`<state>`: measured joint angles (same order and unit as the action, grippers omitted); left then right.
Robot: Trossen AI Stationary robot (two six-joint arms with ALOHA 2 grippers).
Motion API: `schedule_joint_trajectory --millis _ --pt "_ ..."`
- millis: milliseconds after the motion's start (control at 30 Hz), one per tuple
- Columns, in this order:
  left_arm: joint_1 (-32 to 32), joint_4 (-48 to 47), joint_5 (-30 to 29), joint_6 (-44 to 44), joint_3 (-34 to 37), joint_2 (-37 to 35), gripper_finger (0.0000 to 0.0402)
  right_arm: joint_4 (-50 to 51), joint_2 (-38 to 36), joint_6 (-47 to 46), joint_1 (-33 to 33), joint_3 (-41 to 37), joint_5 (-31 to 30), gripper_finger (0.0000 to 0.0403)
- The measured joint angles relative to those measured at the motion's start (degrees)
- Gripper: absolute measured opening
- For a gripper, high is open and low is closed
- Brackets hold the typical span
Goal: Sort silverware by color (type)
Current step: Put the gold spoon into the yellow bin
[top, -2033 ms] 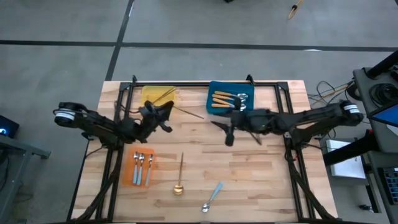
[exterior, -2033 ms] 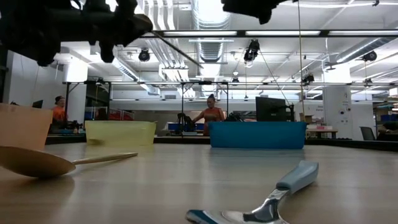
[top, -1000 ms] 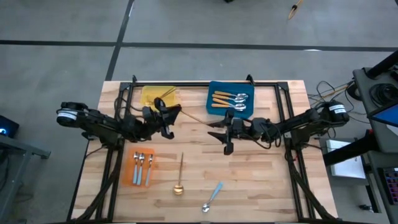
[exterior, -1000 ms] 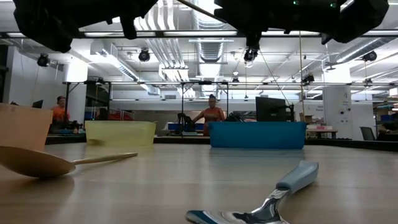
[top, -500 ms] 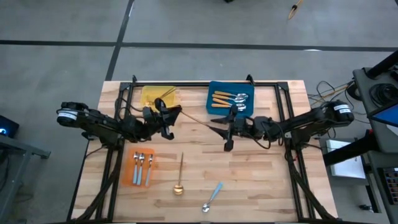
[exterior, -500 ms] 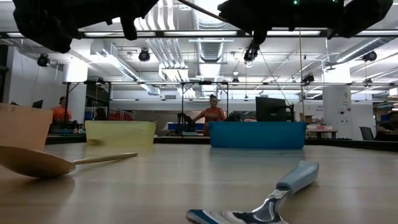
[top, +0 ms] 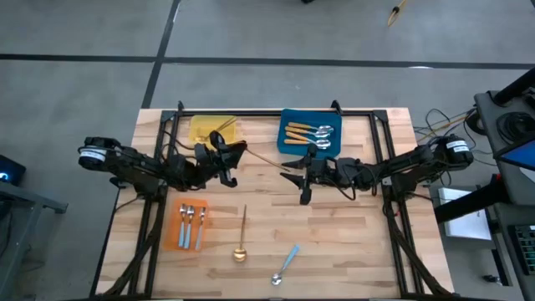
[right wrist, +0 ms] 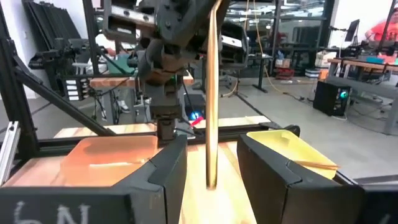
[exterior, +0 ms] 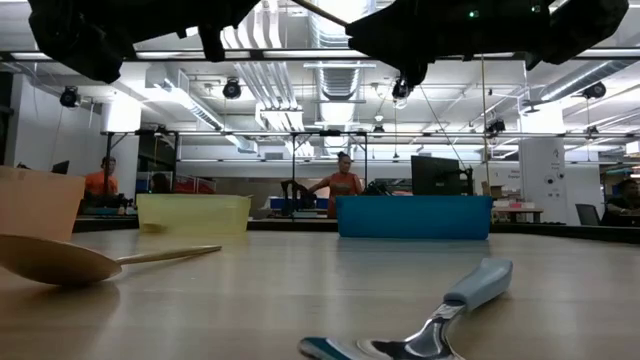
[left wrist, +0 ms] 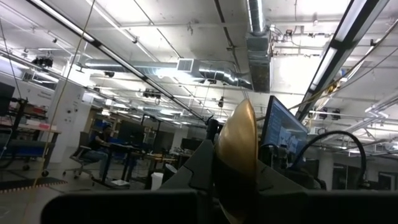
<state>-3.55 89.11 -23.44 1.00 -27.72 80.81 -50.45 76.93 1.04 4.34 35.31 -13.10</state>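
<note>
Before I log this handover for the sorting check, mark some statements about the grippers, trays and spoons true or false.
1. The left gripper is shut on the held gold spoon. True.
2. The right gripper is clamped on that spoon's handle. False: its jaws stand open on either side of the handle.
3. The blue tray holds blue-handled spoons. False: it holds orange-handled spoons.
4. A loose gold spoon and a blue-handled spoon lie on the table. True.

no readable text on table, trays or spoons, only partial pale letters on the right pincer's body
</note>
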Motion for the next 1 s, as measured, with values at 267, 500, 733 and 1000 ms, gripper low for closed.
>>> schedule_joint_trajectory --millis 267,500,733,1000 --pt "0.0 -0.1 0.0 0.0 -0.2 0.3 0.0011 -1.0 -0.2 1.1 -0.1 0.0 0.0 0.0132" --pt "0.0 -0.1 0.0 0.0 -0.6 0.3 0.0011 -1.0 -0.2 1.0 0.0 0.0 0.0 0.0124" --pt "0.0 -0.1 0.0 0.0 -0.6 0.3 0.0011 -1.0 -0.2 1.1 0.0 0.0 0.0 0.0068" --pt "0.0 -0.7 0.0 0.1 -0.6 0.3 0.0011 0.9 -0.2 1.0 0.0 0.1 0.0 0.0013"
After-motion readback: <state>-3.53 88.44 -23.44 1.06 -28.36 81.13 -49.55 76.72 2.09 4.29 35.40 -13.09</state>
